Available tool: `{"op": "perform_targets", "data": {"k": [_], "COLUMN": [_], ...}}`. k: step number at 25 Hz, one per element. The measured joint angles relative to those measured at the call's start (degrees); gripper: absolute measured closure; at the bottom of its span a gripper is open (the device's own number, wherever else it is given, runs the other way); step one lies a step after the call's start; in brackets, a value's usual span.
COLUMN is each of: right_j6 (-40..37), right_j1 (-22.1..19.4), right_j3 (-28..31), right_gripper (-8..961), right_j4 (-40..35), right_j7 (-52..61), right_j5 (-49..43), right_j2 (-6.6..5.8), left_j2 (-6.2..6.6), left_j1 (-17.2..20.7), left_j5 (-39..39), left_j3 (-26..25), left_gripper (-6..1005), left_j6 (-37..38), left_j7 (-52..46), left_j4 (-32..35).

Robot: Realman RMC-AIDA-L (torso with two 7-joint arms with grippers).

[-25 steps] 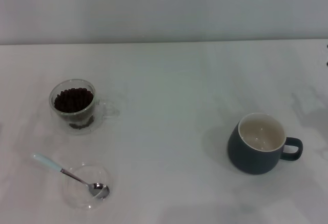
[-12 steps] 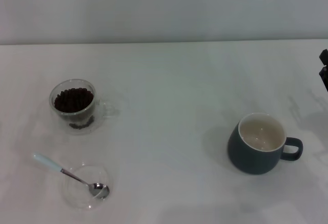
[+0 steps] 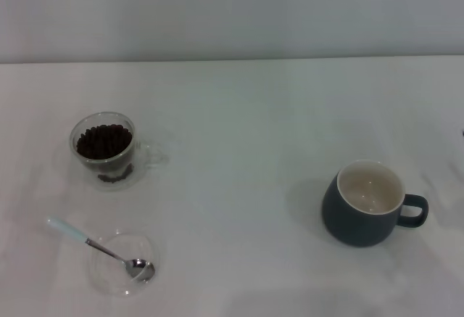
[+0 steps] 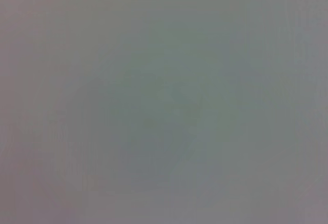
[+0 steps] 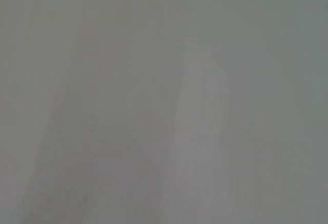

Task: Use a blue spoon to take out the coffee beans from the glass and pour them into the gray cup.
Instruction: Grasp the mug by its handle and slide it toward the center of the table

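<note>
White surface (image 3: 239, 114) carries everything; neither gripper is in view, so places relative to them cannot be told. Small clear double-walled glass (image 3: 105, 149) holds dark brown coffee beans (image 3: 104, 141). Pale-blue-handled metal spoon (image 3: 98, 247) rests in a flat clear glass dish (image 3: 122, 264). Rounded blue-gray cup (image 3: 368, 202) stands well apart.

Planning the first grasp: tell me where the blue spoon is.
In the head view the blue spoon lies near-left, its bowl in the clear glass dish, just in front of the glass of beans.
</note>
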Motion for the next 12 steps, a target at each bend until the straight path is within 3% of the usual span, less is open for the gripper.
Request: {"op": "perform_targets", "data": {"k": [9, 11, 12], "right_j6": [0.3, 0.7, 0.9], "right_j1": [-3.2, -3.3, -3.4], "right_j3": [-7.2, -8.6, -9.1], "right_gripper": [384, 276, 276], "right_j4": [3.0, 3.7, 3.9], "right_j7": [-0.1, -0.2, -0.3], "right_j5": [0.0, 0.0, 0.0], "right_j2": [0.11, 0.13, 0.13], "left_j2": [0.08, 0.08, 0.08], "left_j1": [-0.4, -0.4, -0.4], "left_j5": [-0.2, -0.2, -0.3], "left_j3": [0.0, 0.0, -0.1], "left_gripper": [376, 376, 376], "left_j6": [-0.1, -0.1, -0.1], "left_j7": [0.2, 0.2, 0.2], "left_j4": [0.0, 0.0, 0.0]}}
